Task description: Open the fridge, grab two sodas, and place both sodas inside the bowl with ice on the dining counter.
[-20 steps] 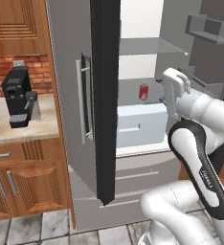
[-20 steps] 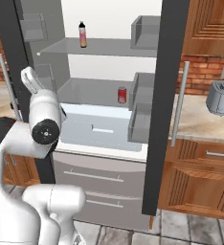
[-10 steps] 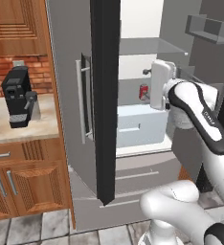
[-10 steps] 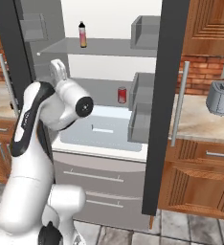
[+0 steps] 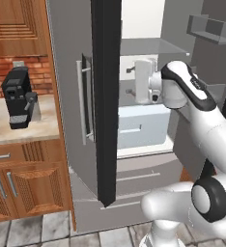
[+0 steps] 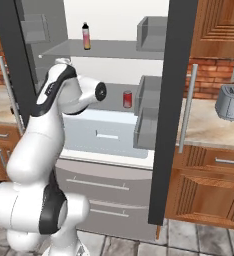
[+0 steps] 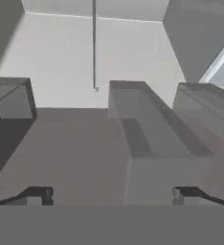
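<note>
Standing: we find the tall light-grey French-door fridge (image 6: pixel 114 150) open.
Gripper (image 7: pixel 112 195): fingers spread, empty, inside.
Small red silver-ended soda can (image 6: pixel 127 99): upright on the shelf.

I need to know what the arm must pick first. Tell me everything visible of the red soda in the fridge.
The red soda is a small upright cylinder, red-bodied with silvery ends, metal by its look. It stands on the grey shelf of the open fridge, above the pale drawer and just left of a grey door bin. Nothing grips it; the gripper is apart from it, fingers spread.
</note>
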Motion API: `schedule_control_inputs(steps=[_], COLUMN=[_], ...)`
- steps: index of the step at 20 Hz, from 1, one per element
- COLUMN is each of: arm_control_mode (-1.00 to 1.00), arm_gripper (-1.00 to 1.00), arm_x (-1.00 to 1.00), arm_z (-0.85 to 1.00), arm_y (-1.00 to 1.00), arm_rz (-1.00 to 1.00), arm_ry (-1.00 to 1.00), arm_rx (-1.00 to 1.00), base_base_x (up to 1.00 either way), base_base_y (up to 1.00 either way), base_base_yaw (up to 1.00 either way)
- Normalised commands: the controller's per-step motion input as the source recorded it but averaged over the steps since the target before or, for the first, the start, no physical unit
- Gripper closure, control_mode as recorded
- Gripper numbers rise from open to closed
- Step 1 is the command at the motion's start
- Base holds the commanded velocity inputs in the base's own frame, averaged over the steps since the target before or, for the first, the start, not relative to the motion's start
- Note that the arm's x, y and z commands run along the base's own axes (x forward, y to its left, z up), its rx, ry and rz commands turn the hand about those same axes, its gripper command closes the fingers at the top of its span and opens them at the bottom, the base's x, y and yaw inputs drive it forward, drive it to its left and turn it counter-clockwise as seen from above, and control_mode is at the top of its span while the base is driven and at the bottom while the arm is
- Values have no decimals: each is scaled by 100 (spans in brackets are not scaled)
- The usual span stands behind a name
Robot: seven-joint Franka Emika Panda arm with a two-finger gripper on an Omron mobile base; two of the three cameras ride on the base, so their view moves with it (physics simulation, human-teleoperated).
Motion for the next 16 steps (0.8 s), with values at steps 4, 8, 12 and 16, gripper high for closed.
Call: schedule_control_inputs(steps=[4, 8, 12, 16], arm_control_mode=[-100, -100, -100, -100], arm_gripper=[-100, -100, -100, -100], arm_x=[1, -6, -14, -8], arm_z=[-4, -10, -14, -17], arm_y=[84, 99, 100, 100], arm_rz=[12, 9, 7, 7], arm_ry=[0, 0, -1, -1], arm_rx=[-5, -8, -10, -8], base_base_x=[0, 0, 0, 0], base_base_y=[0, 0, 0, 0], base_base_yaw=[0, 0, 0, 0])
